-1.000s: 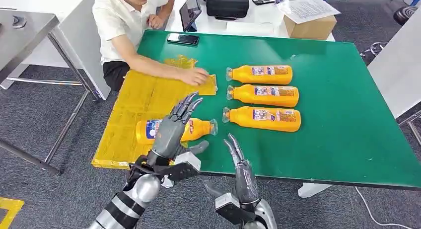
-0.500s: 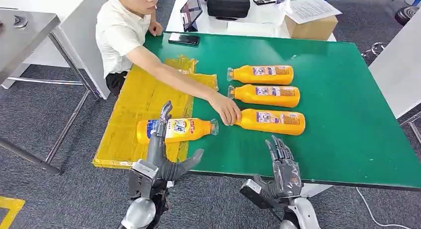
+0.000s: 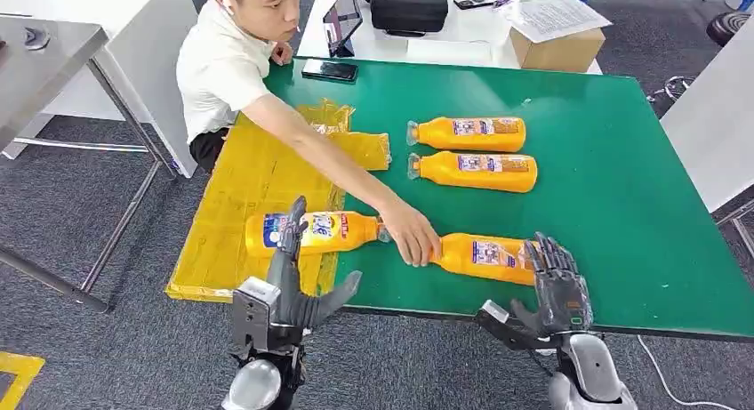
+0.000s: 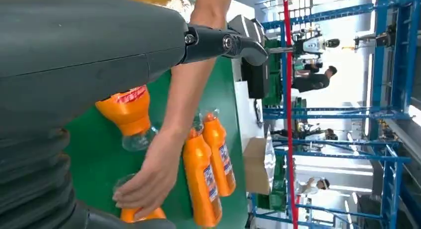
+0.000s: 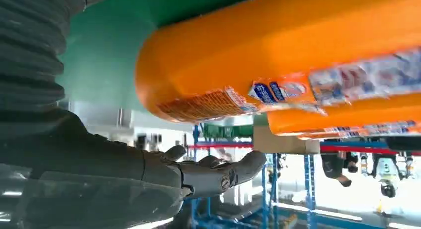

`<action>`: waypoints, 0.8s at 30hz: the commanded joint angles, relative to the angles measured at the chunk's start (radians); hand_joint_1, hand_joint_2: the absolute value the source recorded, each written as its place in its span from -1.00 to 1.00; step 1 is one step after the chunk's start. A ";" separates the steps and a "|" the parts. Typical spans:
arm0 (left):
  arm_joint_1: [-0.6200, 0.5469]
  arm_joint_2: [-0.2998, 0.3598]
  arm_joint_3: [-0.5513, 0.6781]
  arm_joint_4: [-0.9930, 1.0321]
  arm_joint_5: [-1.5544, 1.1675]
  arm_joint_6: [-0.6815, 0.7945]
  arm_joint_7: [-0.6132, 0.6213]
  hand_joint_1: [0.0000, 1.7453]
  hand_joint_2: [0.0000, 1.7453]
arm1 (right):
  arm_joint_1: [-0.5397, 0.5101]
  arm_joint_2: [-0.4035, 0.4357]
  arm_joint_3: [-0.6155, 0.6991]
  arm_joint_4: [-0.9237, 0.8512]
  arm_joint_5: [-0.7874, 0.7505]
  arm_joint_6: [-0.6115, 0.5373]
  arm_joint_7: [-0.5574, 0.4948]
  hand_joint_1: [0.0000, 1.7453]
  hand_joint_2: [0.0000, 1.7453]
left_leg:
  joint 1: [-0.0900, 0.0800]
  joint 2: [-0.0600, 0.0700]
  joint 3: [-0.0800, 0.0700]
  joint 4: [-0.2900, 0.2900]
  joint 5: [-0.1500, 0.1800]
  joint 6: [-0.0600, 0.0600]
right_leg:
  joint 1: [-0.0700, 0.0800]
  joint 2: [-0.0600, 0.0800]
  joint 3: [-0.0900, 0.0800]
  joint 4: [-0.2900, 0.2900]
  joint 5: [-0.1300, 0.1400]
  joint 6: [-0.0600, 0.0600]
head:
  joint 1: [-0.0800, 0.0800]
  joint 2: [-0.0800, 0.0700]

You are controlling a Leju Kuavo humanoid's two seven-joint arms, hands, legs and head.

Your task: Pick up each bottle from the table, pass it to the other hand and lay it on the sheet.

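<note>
Below, a flat green desk [image 3: 622,161] carries four orange plastic bottles lying on their sides, each smooth and rounded with a printed label and a clear cap. One bottle [image 3: 311,233] rests on the crinkled yellow sheet [image 3: 240,179] that covers the desk's left edge, its cap reaching past the sheet onto the green surface. Two more bottles [image 3: 467,132] [image 3: 473,171] lie parallel near the middle of the desk, well apart from the front edge. The fourth bottle [image 3: 480,257] lies close to the front edge, and a person's hand [image 3: 411,237] covers its cap end. The robot's right hand [image 3: 556,285], dark grey and metallic, sits at the front edge touching or just beside that bottle's base, its fingers [image 3: 544,254] apart and upright, holding nothing. The left hand [image 3: 289,285] stands at the front edge beside the sheet, fingers [image 3: 291,228] straight up with the thumb spread wide, also empty. A cardboard box [image 3: 556,47] sits beyond the far edge.
</note>
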 commanded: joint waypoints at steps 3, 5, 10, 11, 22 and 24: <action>-0.029 0.011 -0.025 0.059 0.001 -0.001 0.007 -1.00 1.00 | -0.162 -0.006 0.014 0.233 0.029 0.056 0.038 -1.00 1.00 | 0.000 0.001 0.003 -0.001 0.000 -0.001 | 0.000 0.001 0.002 -0.001 0.000 -0.002 | 0.000 0.000; -0.032 0.012 -0.028 0.059 0.002 -0.004 0.007 -1.00 1.00 | -0.194 -0.011 0.021 0.289 0.032 0.078 0.047 -1.00 1.00 | 0.001 0.001 0.004 -0.001 -0.001 -0.002 | 0.001 0.002 0.003 -0.001 0.000 -0.002 | 0.000 0.000; -0.046 0.010 -0.040 0.079 0.008 -0.015 0.013 -1.00 1.00 | -0.326 0.017 0.054 0.471 0.026 0.121 0.016 -1.00 1.00 | 0.001 0.005 0.005 -0.001 -0.001 -0.002 | 0.001 0.004 0.004 -0.001 0.000 -0.002 | 0.000 0.000; -0.052 0.009 -0.045 0.083 0.009 -0.018 0.013 -1.00 1.00 | -0.355 0.026 0.068 0.511 0.037 0.136 0.024 -1.00 1.00 | 0.001 0.004 0.004 -0.001 0.000 -0.002 | 0.001 0.004 0.003 -0.001 0.001 -0.002 | 0.000 0.000; -0.061 0.015 -0.056 0.082 0.015 -0.029 0.028 -1.00 1.00 | -0.409 0.020 0.126 0.648 -0.017 0.434 0.033 0.42 1.00 | 0.002 0.003 0.010 -0.002 0.001 -0.002 | 0.002 0.002 0.008 -0.002 0.002 -0.002 | 0.000 0.000; -0.063 0.014 -0.056 0.084 0.015 -0.029 0.028 -1.00 1.00 | -0.402 0.010 0.123 0.647 -0.024 0.429 0.025 0.42 1.00 | 0.002 0.004 0.012 -0.001 0.001 -0.001 | 0.002 0.003 0.009 -0.002 0.002 -0.001 | 0.000 0.000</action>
